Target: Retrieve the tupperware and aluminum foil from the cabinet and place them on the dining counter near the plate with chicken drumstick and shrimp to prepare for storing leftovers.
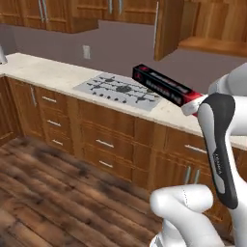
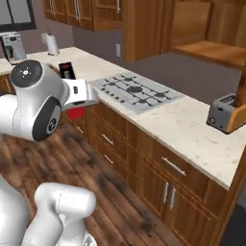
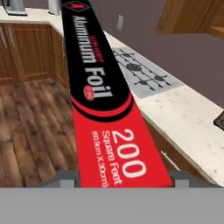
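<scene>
The long black-and-red aluminum foil box [image 1: 164,85] is out of the cabinet and carried in the air above the pale stone counter's [image 2: 192,126] edge, near the grey cooktop [image 1: 121,89]. The gripper [image 1: 193,104] is clamped on its red end. Delivery to the dining counter looks undone; so does the tupperware.

Place: a home kitchen, rendered.
Cooking: a gas cooktop [image 2: 137,92] is set into the pale stone counter [image 2: 187,125], frame centre.
Storage: wooden cabinets [image 1: 111,144] are seen above and below.
Appliances: a toaster [image 2: 222,114] at right, a coffee machine [image 2: 13,46] upper left.
Floor: wood planks [image 1: 43,193].
</scene>
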Robot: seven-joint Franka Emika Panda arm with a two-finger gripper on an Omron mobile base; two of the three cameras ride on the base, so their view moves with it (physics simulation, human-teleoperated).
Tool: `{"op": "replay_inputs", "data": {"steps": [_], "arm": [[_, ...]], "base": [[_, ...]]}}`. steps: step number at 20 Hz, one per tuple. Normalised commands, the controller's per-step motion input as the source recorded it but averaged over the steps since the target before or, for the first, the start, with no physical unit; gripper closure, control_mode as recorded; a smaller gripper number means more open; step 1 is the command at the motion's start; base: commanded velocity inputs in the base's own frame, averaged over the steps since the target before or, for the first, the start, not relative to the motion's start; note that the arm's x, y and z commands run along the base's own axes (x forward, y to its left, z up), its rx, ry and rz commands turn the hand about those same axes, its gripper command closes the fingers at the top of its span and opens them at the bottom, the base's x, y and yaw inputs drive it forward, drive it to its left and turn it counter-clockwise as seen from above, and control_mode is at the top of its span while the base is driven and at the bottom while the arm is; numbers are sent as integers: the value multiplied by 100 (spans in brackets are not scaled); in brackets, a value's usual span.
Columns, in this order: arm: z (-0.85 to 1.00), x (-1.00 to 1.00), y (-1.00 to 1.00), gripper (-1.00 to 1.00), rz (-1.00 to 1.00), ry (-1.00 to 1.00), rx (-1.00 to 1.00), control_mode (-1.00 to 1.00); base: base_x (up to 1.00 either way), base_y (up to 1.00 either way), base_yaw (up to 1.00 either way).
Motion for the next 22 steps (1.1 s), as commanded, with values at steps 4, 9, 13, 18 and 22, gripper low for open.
{"op": "replay_inputs", "data": {"steps": [4,9,13,18,22], "arm": [[0,0,0,100,0,0,0,100],[0,0,0,100,0,0,0,100],[0,0,0,100,0,0,0,100],[0,0,0,100,0,0,0,100],[0,0,0,100,0,0,0,100]], "base": [[-19,0,100],[-7,0,100],[-5,0,100],[-1,0,100],[0,0,100]]}}
